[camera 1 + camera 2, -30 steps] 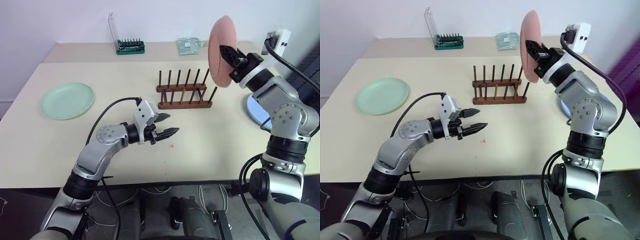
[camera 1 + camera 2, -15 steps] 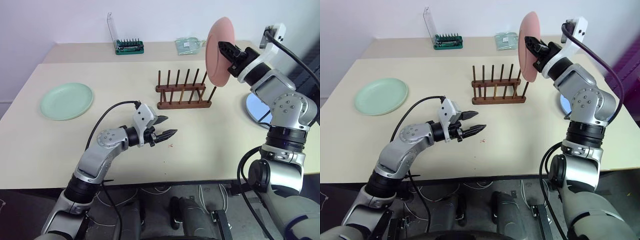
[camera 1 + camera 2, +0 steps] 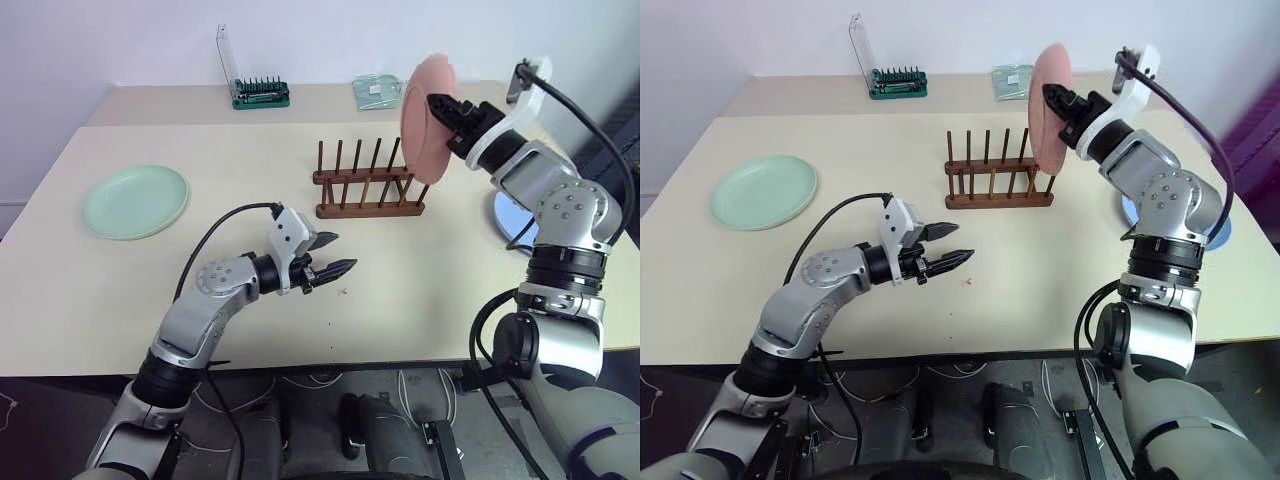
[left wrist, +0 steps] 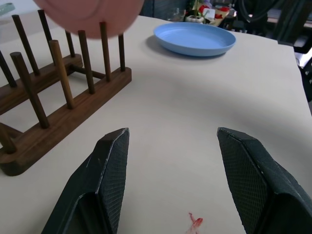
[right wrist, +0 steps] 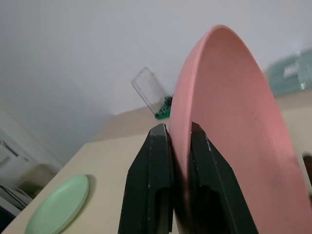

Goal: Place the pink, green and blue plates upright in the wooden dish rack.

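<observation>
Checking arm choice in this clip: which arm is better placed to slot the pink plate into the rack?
The right. Its gripper is shut on the pink plate, held upright just above the right end of the wooden rack. The left gripper is open, holds nothing, and sits nearer the table's front edge.

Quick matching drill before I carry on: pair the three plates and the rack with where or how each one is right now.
Things:
1. pink plate
2. green plate
3. blue plate
4. rack

States:
A. flat on the table, on the robot's left
B. holds no plates
C. upright, pinched in the right hand
D. flat on the table, on the robot's right

Pairs: 1-C, 2-A, 3-D, 4-B
</observation>
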